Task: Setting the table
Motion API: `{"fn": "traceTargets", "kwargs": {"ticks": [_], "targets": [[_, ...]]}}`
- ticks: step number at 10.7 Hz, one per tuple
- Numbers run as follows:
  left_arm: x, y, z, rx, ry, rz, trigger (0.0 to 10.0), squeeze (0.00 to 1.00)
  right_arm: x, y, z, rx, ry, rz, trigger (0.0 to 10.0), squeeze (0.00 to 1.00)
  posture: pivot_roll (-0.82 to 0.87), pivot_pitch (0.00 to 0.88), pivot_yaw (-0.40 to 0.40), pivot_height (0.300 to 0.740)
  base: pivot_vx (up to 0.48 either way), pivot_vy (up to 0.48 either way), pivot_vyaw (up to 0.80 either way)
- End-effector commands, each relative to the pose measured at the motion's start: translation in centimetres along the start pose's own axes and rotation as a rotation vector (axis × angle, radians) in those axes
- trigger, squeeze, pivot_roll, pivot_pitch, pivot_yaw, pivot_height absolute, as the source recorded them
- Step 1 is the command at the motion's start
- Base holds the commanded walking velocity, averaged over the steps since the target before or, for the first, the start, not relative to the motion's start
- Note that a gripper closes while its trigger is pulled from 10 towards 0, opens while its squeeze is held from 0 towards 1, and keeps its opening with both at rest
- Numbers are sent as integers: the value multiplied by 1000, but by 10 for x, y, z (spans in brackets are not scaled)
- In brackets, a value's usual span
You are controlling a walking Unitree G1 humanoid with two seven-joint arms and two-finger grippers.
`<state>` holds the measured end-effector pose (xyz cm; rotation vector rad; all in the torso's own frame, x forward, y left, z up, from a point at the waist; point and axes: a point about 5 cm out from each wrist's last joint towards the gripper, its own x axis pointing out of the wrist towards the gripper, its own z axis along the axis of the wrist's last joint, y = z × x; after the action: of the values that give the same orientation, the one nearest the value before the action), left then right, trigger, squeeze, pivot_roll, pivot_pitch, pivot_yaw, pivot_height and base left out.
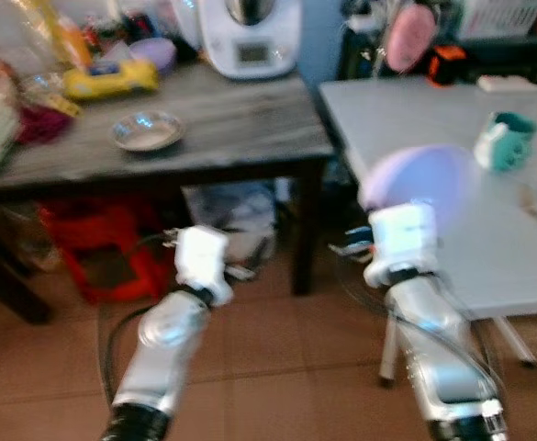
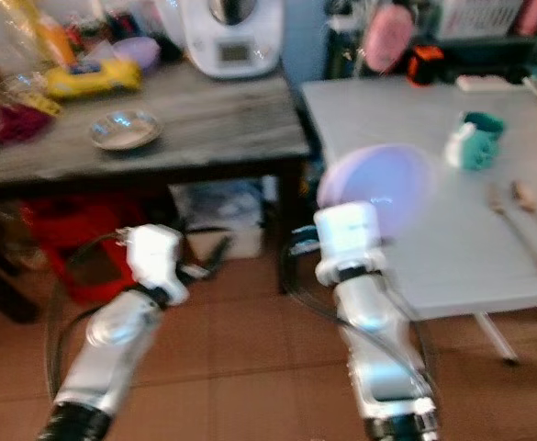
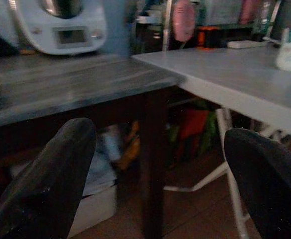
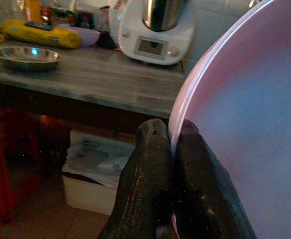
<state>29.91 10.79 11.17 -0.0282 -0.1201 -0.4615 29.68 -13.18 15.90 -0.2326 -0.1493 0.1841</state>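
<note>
My right gripper (image 4: 171, 130) is shut on the rim of a lilac bowl (image 4: 244, 124). The bowl (image 1: 421, 179) stands tilted on edge above my right wrist, over the near left part of the white table (image 1: 406, 110). On that table sit a teal and white cup (image 1: 505, 140) and wooden cutlery (image 1: 536, 208) at the right. My left gripper (image 3: 160, 134) is open with nothing between its fingers, held low before the dark wooden table (image 1: 231, 129).
The dark table carries a steel bowl (image 1: 147, 130), a white kitchen appliance (image 1: 250, 37), a yellow packet (image 1: 110, 78) and clutter at the left. Under it are a red stool (image 1: 103, 248) and a white box (image 1: 240, 216). Tiled floor lies below.
</note>
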Motion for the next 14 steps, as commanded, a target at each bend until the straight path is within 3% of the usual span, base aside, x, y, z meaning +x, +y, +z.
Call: {"fn": "traceTargets", "kwargs": {"ticks": [1,6,10,14], "targets": [[4,-8,1,0,-4,-22,10000,0,-1,-7,6,-32,-34,-16,10000,0,-196,62,70,740,0,439,0],[5,-10,-1,-1,-3,-21,10000,0,-2,-8,6,-35,-38,-15,10000,0,-199,66,70,740,0,441,596],[5,-13,1,-5,-19,-33,10000,0,-3,-8,5,-33,-33,-17,10000,0,-202,71,72,740,0,0,614],[5,-19,4,-33,-44,-78,10000,0,-3,-8,3,-31,-31,-21,10000,0,-202,71,72,740,81,0,0]]}}
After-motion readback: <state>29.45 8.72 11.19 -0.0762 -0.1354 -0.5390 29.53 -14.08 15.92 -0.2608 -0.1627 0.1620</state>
